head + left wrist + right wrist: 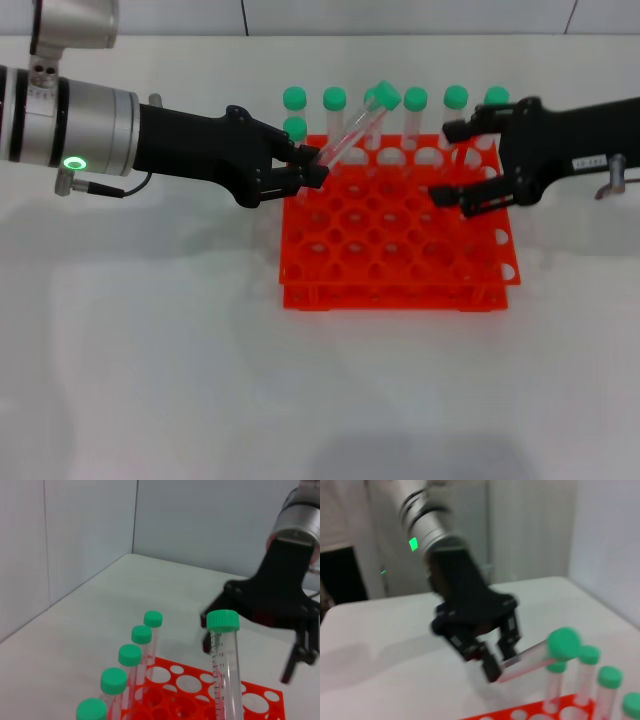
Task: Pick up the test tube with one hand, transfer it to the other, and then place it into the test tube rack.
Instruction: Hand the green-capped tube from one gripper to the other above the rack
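White bench (pixel 150 350) and pale walls; left pincer (pixel 312 167) clamps the tilted test tube (pixel 355 125), its tip hidden; right pincer (pixel 462 160) gapes empty.

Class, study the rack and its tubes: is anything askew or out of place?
One test tube leans at a slant over the test tube rack, gripped near its lower end by the left pincer, while the other tubes stand upright, all but one in the back row. The right pincer waits open beside it.

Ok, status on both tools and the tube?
Left tool shut on test tube, tilted over rack. Right tool open over rack's right side. Handover path clear.
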Tool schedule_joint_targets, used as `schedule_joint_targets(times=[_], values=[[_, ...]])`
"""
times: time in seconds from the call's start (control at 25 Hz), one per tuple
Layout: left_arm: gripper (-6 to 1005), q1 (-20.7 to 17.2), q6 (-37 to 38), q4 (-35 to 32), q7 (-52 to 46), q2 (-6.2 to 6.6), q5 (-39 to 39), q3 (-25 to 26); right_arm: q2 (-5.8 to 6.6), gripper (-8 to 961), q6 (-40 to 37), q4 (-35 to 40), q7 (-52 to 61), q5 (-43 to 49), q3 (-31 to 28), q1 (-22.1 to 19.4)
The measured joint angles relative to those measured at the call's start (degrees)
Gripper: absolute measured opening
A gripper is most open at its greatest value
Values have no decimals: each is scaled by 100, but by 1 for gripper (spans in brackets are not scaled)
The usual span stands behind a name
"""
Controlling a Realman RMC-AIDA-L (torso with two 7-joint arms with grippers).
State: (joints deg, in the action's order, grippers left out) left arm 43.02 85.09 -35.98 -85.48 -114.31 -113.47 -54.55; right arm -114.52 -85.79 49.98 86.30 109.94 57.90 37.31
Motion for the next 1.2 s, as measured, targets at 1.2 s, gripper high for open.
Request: schedule_joint_targets(times=[1.2], values=[[191,58,-11,-65,109,-108,39,1,-166,852,159,-4222,-2855,-4262,58,326]])
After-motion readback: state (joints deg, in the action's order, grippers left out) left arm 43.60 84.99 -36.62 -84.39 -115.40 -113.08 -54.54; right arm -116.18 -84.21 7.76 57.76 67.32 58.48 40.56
